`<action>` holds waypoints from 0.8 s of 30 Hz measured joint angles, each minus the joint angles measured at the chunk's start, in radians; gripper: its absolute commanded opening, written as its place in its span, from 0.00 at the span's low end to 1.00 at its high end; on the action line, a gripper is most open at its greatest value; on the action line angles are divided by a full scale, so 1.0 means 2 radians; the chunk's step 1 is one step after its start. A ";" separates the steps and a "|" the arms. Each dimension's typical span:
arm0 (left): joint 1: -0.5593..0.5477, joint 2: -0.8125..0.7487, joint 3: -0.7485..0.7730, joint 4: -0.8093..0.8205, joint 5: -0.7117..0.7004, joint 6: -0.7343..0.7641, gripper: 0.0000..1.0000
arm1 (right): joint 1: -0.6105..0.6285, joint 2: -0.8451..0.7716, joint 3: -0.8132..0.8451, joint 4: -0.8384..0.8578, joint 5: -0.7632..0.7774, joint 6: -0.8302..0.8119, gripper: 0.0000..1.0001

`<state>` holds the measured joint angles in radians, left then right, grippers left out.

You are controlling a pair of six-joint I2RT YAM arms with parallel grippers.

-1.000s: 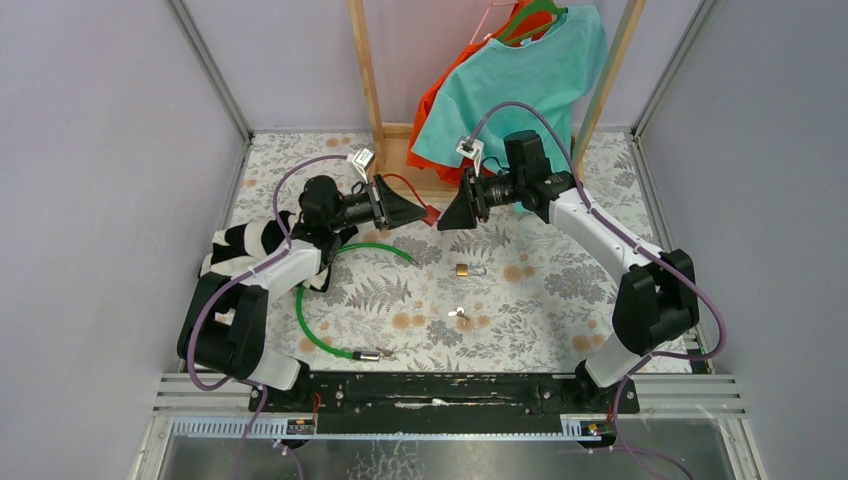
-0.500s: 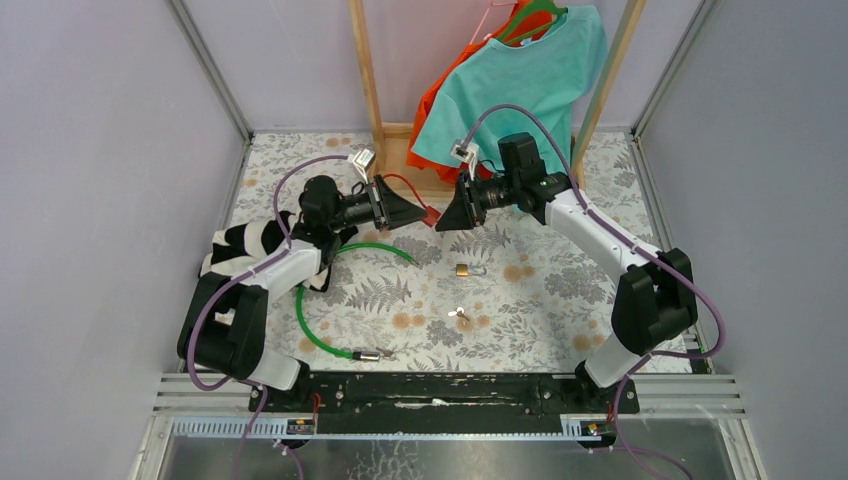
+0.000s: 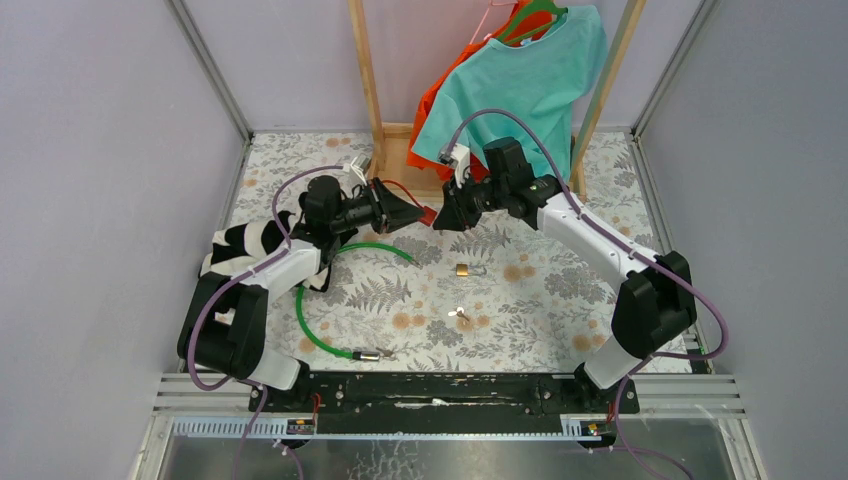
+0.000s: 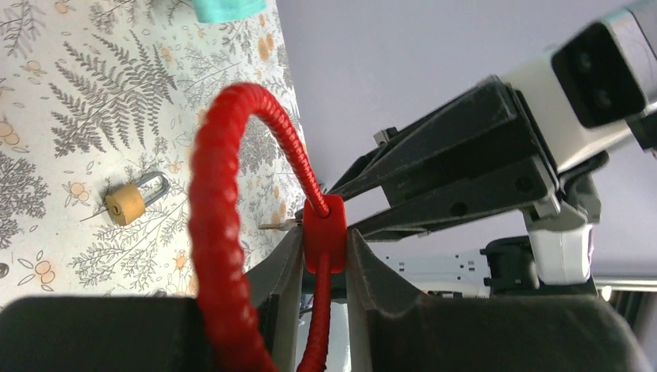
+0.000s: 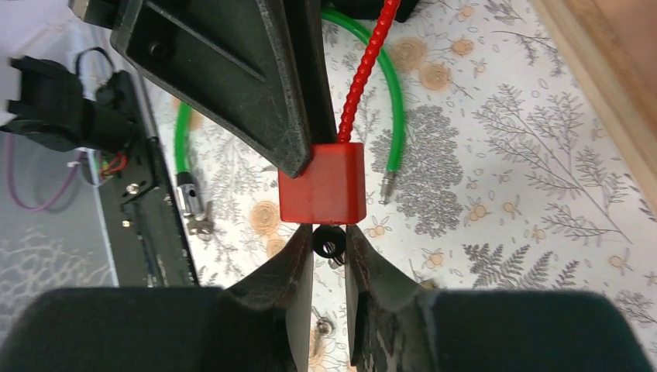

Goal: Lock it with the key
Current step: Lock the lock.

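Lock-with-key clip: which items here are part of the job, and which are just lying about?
In the job: red cable lock, held in the left gripper; key, pinched in the right gripper at the lock's body.

Not in use: brass padlock, small metal piece, green cable lock, striped cloth, teal shirt, orange shirt, wooden rack.

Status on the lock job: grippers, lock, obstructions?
Left gripper shut on red cable lock. Right gripper shut on key, key head against lock body. Nothing between them; brass padlock down on table.
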<state>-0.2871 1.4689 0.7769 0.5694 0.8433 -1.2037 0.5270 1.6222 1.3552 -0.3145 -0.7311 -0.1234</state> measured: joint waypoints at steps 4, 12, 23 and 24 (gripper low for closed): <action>0.000 0.001 0.000 -0.023 -0.012 -0.006 0.00 | 0.021 -0.005 0.000 -0.005 0.068 -0.023 0.14; 0.000 0.003 0.001 -0.028 -0.021 -0.008 0.00 | 0.037 -0.012 0.000 -0.013 0.121 -0.044 0.34; 0.002 0.003 0.001 -0.031 0.004 0.011 0.00 | -0.014 -0.013 0.018 -0.053 0.059 -0.048 0.66; 0.003 0.003 0.001 -0.031 0.006 0.013 0.00 | -0.019 -0.014 0.019 -0.053 0.053 -0.047 0.67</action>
<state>-0.2813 1.4750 0.7788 0.5076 0.8555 -1.1786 0.4885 1.5948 1.3941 -0.4210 -0.6254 -0.2169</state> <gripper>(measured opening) 0.287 0.642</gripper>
